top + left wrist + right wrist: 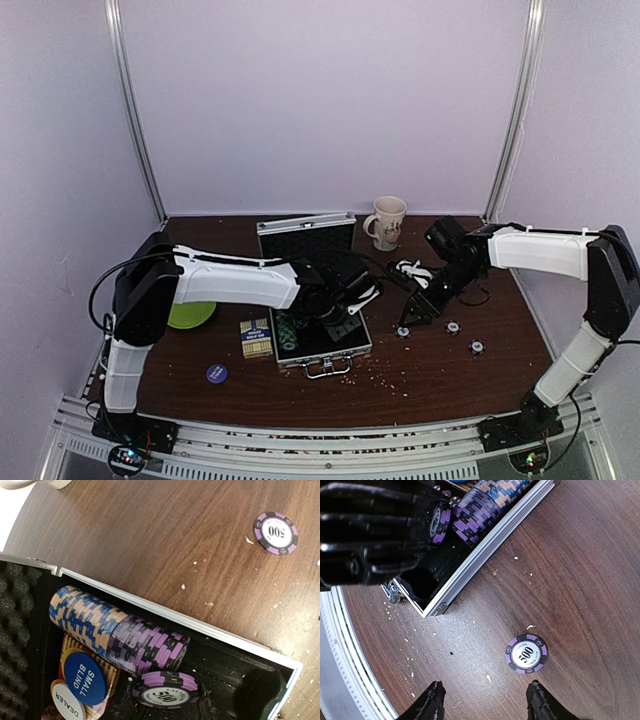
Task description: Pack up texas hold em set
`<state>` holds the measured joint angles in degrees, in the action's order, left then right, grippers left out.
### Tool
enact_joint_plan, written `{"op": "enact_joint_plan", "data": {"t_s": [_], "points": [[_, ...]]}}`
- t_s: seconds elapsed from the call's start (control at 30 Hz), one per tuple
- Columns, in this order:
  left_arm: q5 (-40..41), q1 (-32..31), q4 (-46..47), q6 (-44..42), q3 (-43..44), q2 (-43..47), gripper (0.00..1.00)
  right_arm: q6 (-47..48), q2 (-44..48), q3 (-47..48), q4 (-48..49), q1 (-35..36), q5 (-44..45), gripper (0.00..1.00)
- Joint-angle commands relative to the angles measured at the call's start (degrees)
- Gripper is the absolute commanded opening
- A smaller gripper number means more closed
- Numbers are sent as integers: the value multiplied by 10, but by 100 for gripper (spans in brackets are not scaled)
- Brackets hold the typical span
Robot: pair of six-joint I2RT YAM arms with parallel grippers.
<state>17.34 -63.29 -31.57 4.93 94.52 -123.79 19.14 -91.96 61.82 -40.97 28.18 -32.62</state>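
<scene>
The left arm (235, 280) stands up from its base at seven o'clock of the overhead view, bends at the shoulder, and lays its white forearm out toward three o'clock; the left gripper (342, 308) hangs low near the centre, tilted downward; seen from the right wrist, its black body fills the ten o'clock corner, and how its jaws stand cannot be told; the right arm (545, 250) stands up from five o'clock, folds at the elbow at three o'clock, and extends toward nine o'clock; the right gripper (487, 702) points down, its fingertips (434, 702) spread apart, holding nothing.
</scene>
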Motion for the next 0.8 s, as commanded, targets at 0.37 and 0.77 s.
{"op": "enact_joint_plan", "data": {"t_s": [0.37, 0.77], "points": [[58, -32, 12, -28, 44, -49, 25, 3, -18, 7, -9, -5, -10, 57], [67, -32, 1, -25, 62, -69, 55, 2, -15, 5, -9, -5, -9, 57]]}}
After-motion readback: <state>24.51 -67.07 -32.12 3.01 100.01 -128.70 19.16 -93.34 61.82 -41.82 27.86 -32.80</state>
